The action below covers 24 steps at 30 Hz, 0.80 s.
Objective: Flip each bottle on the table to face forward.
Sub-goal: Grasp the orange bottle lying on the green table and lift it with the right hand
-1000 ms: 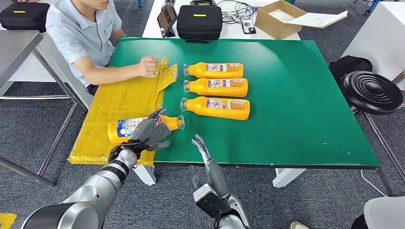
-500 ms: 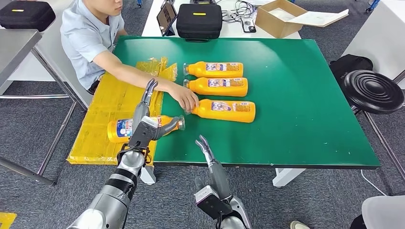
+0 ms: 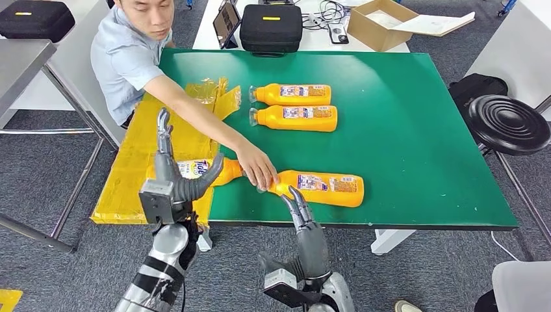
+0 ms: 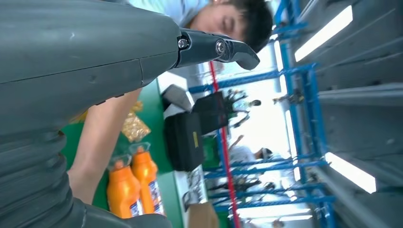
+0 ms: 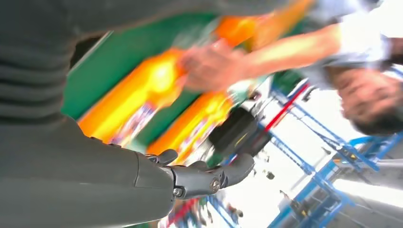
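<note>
with the person's hand (image 3: 258,170) on the near bottle (image 3: 323,188), the empty, spread right hand (image 3: 304,220) could bump it, while the left hand (image 3: 173,177) is raised, holding nothing.

In the head view, the neck of the near bottle (image 3: 321,186) is covered by the person's hand (image 3: 258,168). Part of the bottle on the yellow sheet (image 3: 203,170) is hidden behind the left hand (image 3: 170,184), whose fingers (image 3: 163,133) are raised. The right wrist view is blurred by motion, so bottle labels cannot be read there. In the left wrist view, two bottles (image 4: 134,184) are cut off by the hand's cover.
</note>
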Tool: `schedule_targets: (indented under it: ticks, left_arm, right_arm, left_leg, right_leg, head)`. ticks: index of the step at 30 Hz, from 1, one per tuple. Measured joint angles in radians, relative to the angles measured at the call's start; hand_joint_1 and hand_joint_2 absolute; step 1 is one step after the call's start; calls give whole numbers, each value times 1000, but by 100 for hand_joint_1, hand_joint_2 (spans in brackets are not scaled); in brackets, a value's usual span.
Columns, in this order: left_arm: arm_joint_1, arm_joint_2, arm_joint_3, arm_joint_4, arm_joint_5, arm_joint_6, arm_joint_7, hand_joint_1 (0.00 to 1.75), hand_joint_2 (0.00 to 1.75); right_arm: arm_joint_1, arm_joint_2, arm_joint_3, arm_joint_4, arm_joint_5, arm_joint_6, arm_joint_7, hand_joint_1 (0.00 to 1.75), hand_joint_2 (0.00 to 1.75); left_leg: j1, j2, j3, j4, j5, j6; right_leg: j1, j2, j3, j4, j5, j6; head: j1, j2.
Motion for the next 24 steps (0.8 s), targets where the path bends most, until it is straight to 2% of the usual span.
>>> schedule_targets:
  ticks: [5,10,16,24]
  left_arm:
    - [110,36,-18,-158,19,22,-25,0,175]
    - [154,54,-34,-248,27,6,-36,0,175]
    - [155,57,-61,-269,38,-9,-37,0,175]
    - [155,59,-73,-274,39,-10,-37,0,175]
  right_arm:
    - [-34,-57,-167,61,222,19,96,0,175]
    - [-145,-101,-271,207,362,41,165,0,175]
    - [-278,-112,-312,390,418,65,191,0,175]
    - [-326,-112,-323,479,425,64,194,0,175]
  left_leg:
    - [0,0,0,0,0,0]
    - [-1,0,1,0,1,1]
    - [0,0,2,0,2,1]
    - [0,0,1,0,2,1]
  right_leg:
    - [0,0,0,0,0,0]
    - [0,0,1,0,1,1]
    - [0,0,1,0,2,1]
    - [0,0,1,0,1,1]
  head:
    - [0,0]
    - [0,0]
    - [0,0]
    - [0,0]
